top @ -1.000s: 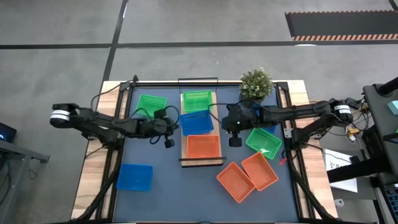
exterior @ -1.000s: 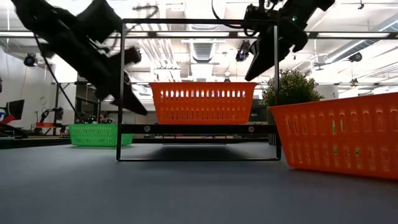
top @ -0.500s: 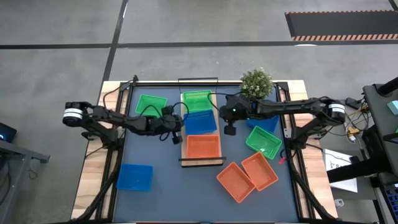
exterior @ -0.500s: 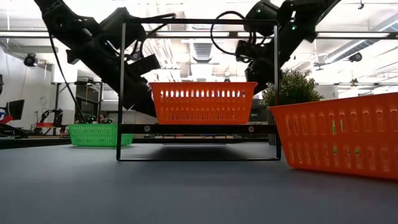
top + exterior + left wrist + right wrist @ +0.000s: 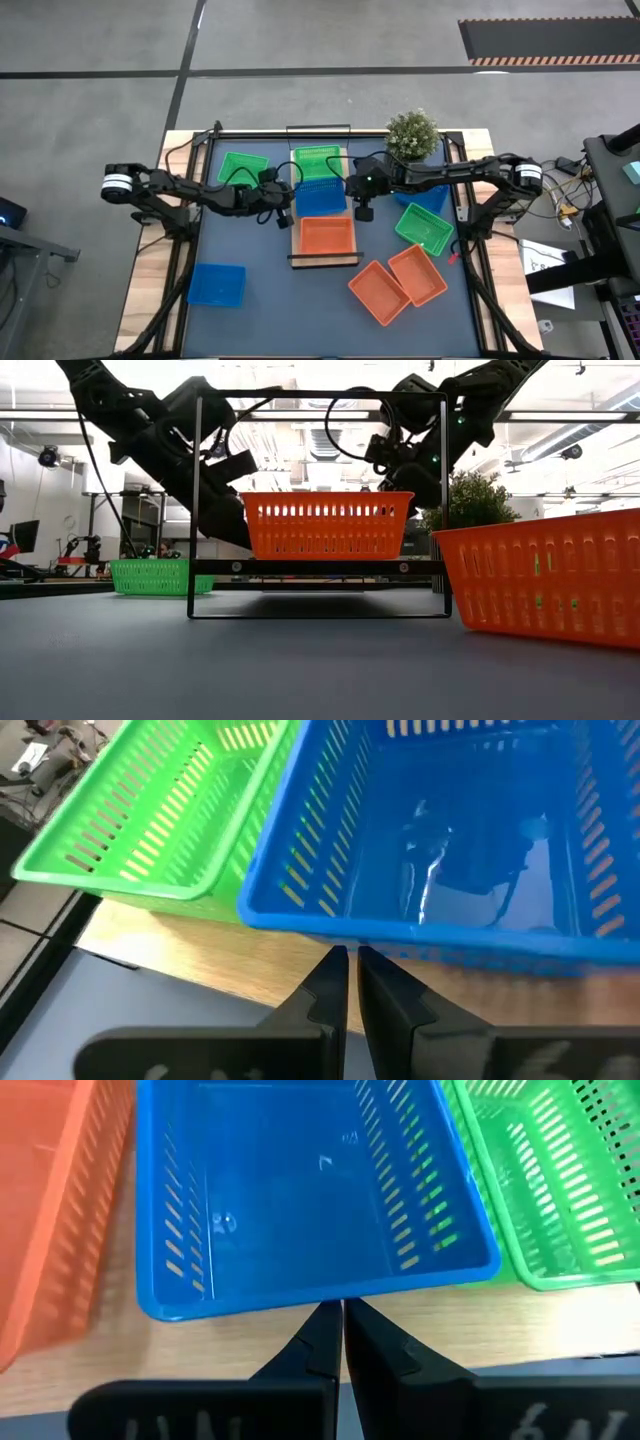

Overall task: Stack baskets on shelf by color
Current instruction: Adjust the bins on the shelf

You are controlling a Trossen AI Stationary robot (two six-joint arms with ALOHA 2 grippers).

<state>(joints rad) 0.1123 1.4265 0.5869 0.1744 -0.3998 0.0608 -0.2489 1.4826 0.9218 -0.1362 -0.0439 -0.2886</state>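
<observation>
Both your grippers have closed in on the blue basket [image 5: 320, 195] mid-frame on the shelf [image 5: 323, 258]: left gripper [image 5: 350, 982] and right gripper [image 5: 333, 1328] with jaws nearly shut, empty, apparently squaring it between green and orange

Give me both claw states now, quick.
Left claw: shut, empty, at the blue basket on the shelf.
Right claw: shut, empty, at its opposite side.

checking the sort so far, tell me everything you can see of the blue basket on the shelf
The blue basket is a shallow, glossy plastic tray with slotted sides, empty and upright. It sits mid-shelf between a green basket and a red-orange basket. The left tool and right tool, both shut, meet its opposite short rims.
</observation>
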